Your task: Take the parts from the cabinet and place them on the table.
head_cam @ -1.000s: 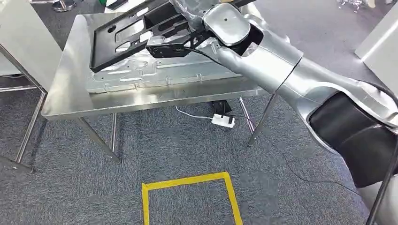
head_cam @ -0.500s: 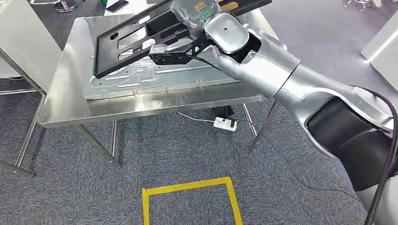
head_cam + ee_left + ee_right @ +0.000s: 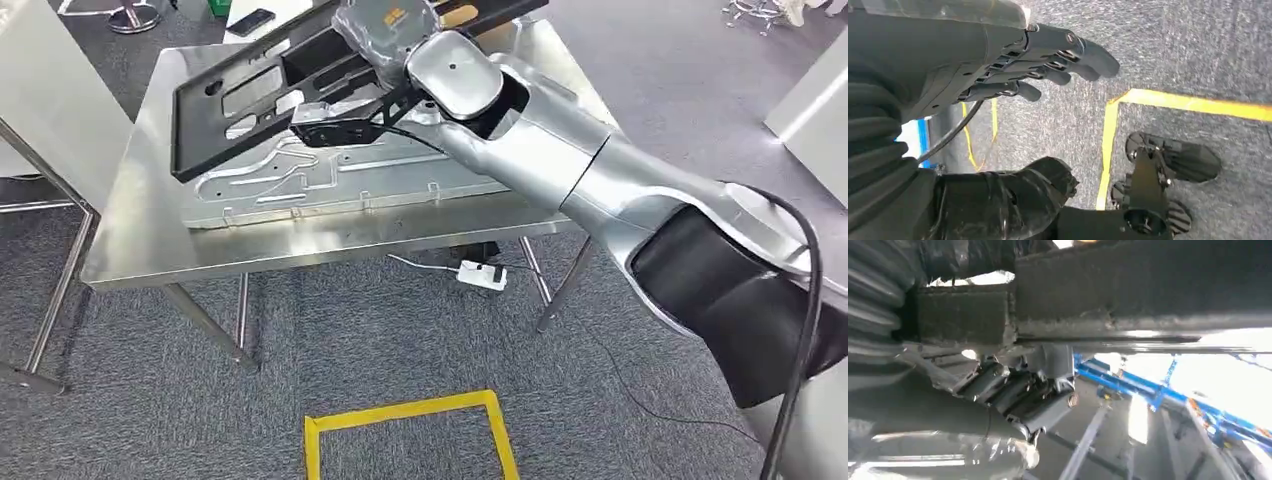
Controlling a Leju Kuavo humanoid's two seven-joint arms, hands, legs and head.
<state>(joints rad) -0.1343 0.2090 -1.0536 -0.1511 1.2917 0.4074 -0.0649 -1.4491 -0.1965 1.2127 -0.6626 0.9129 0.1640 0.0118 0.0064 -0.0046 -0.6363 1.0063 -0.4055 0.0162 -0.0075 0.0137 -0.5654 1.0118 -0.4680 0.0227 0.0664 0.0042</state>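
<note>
your right hand (image 3: 385,25) is gripping the black frame panel (image 3: 260,90) along its far edge, carrying it tilted above the steel table (image 3: 140,230), where a silver stamped sheet-metal part (image 3: 330,175) is already lying flat. your left hand (image 3: 1048,60) is hanging empty over the carpet, fingers loosely apart. the panel is looking stiff, broad and probably awkward to balance from one edge, so you are likely needing a firm rim grip. no readable writing is showing; the orange marks on the hand cover are too blurred.

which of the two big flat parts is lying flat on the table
The silver stamped panel lies flat on the table; the black frame is tilted above it, gripped by the right hand.
</note>
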